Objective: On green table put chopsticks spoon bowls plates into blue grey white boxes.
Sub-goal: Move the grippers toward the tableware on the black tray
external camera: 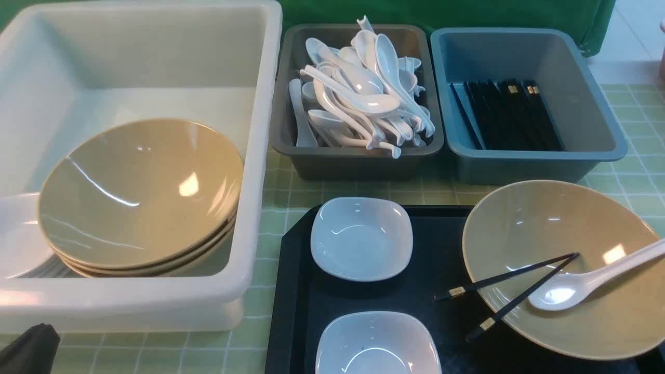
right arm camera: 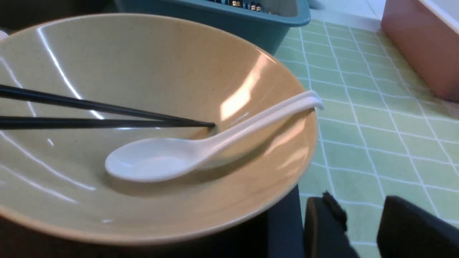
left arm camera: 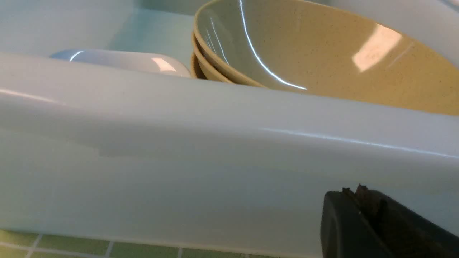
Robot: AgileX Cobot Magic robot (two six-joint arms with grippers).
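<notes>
The spoon (external camera: pixel 566 288) lies in the tan bowl (external camera: pixel 550 223) on the black tray (external camera: pixel 288 311), its scoop down in the hollow and its handle reaching over the rim on the robot's right. Two black chopsticks (external camera: pixel 511 267) share that bowl, their thin tips meeting inside it and their banded ends sticking out past the rim over the tray. The right gripper (right arm camera: pixel 362 218) is near the bowl, on the side where the spoon's handle ends, and apart from both. A second white dish (external camera: pixel 376 345) sits on the tray with the first white dish (external camera: pixel 362 239), both well apart from that gripper. On the far side of the green table (external camera: pixel 249 311), the blue box (external camera: pixel 530 93) contains more chopsticks (external camera: pixel 509 114), and the grey box (external camera: pixel 358 93) beside it a heap of white spoons (external camera: pixel 363 93). The large white box (external camera: pixel 254 145) holds stacked tan bowls (external camera: pixel 140 192) beside white plates (external camera: pixel 21 236). The left gripper (left arm camera: pixel 353 191) is close to that box's near wall; whether they touch I cannot tell. As for the pincers, the right one's fingers stand moderately apart with nothing between them, while the left one's are together and hold nothing.
</notes>
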